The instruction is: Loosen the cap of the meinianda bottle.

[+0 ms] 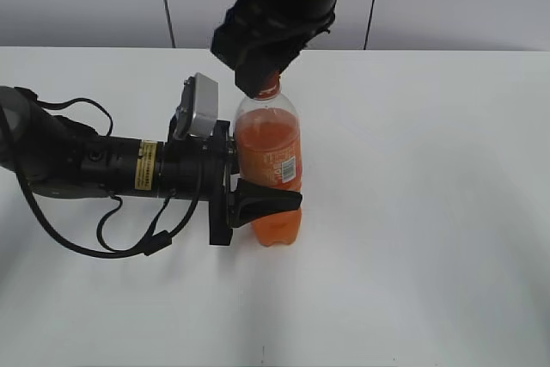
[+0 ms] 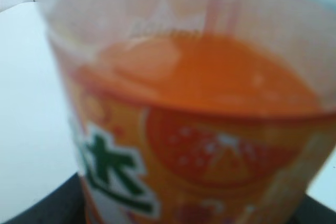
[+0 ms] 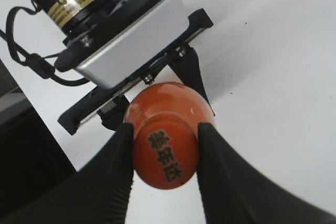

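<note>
Bottle [image 1: 269,165] stands upright at table centre, mostly full — judged heavy and steady, with clear walls that would flex under a hard squeeze. Left gripper [image 1: 258,199] clamps its body from 9 o'clock. Right gripper [image 3: 164,150] pinches the cap [image 3: 165,153] from above; the ribbed edge should give good purchase. White table [image 1: 430,212] around the bottle — nothing obstructs.

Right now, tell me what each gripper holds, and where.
Left gripper clamps the bottle around its lower body. Right gripper grips the cap.
</note>
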Available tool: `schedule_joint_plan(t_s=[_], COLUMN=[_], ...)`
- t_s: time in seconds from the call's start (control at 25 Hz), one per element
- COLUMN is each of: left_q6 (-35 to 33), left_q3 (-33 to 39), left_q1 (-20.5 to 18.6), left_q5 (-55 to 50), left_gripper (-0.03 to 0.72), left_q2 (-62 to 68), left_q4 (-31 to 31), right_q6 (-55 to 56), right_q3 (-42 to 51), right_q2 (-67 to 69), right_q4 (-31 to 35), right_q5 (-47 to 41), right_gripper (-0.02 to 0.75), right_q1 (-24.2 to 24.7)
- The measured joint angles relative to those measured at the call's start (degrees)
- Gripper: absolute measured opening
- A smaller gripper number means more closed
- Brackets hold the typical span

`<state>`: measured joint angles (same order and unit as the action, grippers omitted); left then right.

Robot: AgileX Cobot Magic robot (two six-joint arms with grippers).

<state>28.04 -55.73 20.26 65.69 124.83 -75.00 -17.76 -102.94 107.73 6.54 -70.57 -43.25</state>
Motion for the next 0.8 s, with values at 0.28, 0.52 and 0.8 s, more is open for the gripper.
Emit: schedule_joint_plan(t_s=[0.28,0.52,0.8], left_q6=[0.0,-0.2,-0.2], left_q3=[0.0,0.0,0.0], left_q1=[0.0,0.0,0.0], left_q5=[0.19,0.72,0.72], left_gripper=[0.412,0.412,0.411], left_q2=[0.0,0.0,0.0], left_q4=[-0.16,-0.17,-0.22], right_q6=[-18.2,-33.52,-50.85], right_q3=[0.0,0.0,0.0], right_q2=[0.0,0.0,0.0], right_q4=[0.31,0.49,0.6], right_q5=[0.0,0.0,0.0], right_gripper=[0.277,0.277,0.277], right_q1=[0.0,0.0,0.05])
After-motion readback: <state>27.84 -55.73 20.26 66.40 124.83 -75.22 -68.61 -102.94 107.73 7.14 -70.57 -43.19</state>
